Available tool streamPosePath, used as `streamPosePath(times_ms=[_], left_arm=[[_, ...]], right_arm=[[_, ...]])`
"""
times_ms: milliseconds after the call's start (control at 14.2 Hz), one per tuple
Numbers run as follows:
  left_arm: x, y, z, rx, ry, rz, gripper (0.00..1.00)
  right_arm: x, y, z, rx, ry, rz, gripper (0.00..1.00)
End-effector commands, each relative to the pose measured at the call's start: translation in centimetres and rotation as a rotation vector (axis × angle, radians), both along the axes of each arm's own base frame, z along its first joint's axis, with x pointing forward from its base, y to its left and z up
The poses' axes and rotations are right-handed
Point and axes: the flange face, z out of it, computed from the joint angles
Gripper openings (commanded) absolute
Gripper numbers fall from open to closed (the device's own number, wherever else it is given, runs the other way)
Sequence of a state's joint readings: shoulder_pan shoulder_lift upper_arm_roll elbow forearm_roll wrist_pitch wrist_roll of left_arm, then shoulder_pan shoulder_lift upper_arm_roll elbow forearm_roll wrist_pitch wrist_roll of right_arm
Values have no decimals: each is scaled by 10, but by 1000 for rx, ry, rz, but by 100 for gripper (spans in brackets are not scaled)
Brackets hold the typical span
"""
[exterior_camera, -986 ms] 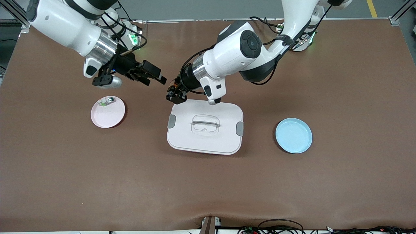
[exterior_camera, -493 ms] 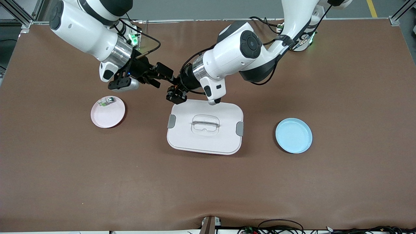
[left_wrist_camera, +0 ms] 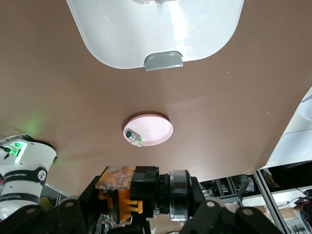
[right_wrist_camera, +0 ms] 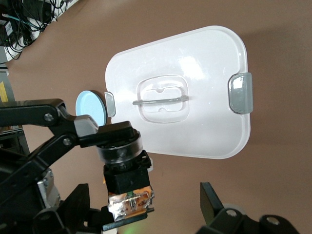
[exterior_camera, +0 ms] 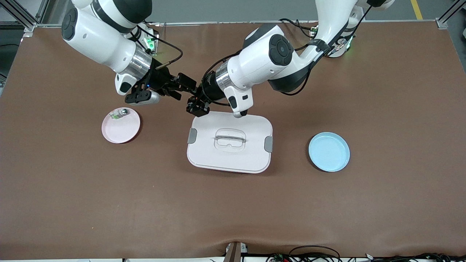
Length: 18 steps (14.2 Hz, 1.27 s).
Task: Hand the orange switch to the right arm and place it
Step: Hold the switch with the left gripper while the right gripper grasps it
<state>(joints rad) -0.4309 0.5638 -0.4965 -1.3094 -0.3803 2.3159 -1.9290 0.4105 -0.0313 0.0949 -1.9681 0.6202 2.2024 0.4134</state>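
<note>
Right claw (exterior_camera: 184, 84) has come in from the pink plate's (exterior_camera: 121, 125) side, now jaws wide apart around the orange switch (right_wrist_camera: 127, 187), not yet closed. Left claw (exterior_camera: 195, 103) stays clamped on that switch, held in air over table (exterior_camera: 233, 203) just beside the white lidded box (exterior_camera: 230, 141)

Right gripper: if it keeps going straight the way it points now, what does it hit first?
Most likely the orange switch held shut in the left gripper. The right gripper is open and points straight at it over the table, near the white lid. How much gap is left is unclear.
</note>
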Motion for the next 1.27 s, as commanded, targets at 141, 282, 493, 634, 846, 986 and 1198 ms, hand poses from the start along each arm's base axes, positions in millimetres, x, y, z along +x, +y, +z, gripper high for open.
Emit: streamPosePath(times_ms=[141,282,493,634,846,986,1198], left_arm=[[0,-1,5,-11,11,-1,0],[0,-2,3,-9,12,-2,0],[0,-2,3,-8,12,-1,0],[0,-1,5,-7,17,2,0],[-3,2,13,-1,21,-5,0],[-2,3,12,2,24,-4,0],[-1,4,13,1,23,-3,0]], right_arm=[[-2,8,-7,12,3,14,100],[-1,8,-7,13,2,12,100],[1,10,-7,17,-3,6,74],[2,10,-7,29,4,0,47],[4,16,-10,46,-2,-14,33],[7,23,-10,52,-16,-18,18],[8,26,-11,53,-11,-18,2]])
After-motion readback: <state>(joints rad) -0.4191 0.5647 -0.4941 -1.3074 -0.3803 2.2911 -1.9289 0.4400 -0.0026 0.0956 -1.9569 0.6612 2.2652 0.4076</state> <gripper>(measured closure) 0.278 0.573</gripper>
